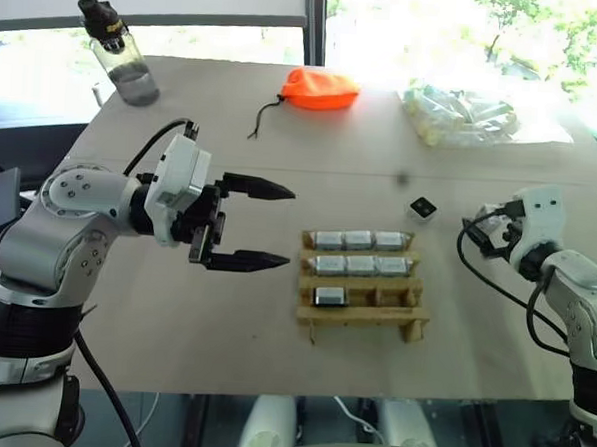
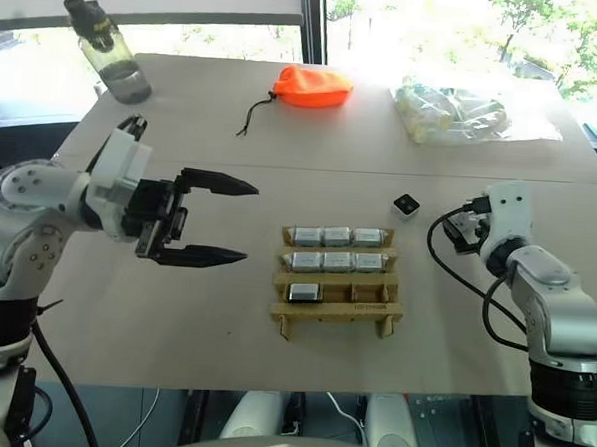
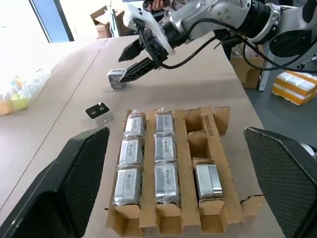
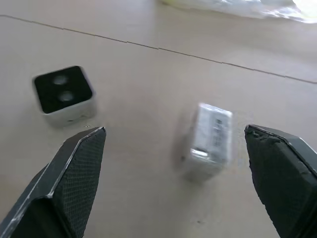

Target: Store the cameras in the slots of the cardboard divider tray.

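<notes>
Left claw [image 1: 255, 226] wide apart, cardboard divider tray [image 1: 362, 312] holding seven cameras [image 1: 359, 253]

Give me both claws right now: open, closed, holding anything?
Left claw: open, empty, above the table beside the cardboard divider tray.
Right claw: open, empty, a loose camera lying between its fingers.

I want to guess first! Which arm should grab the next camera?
The right one, probably. Its open tool points at a loose camera on the table, another beside it. The left tool hangs open beside the tray, farther away.
</notes>
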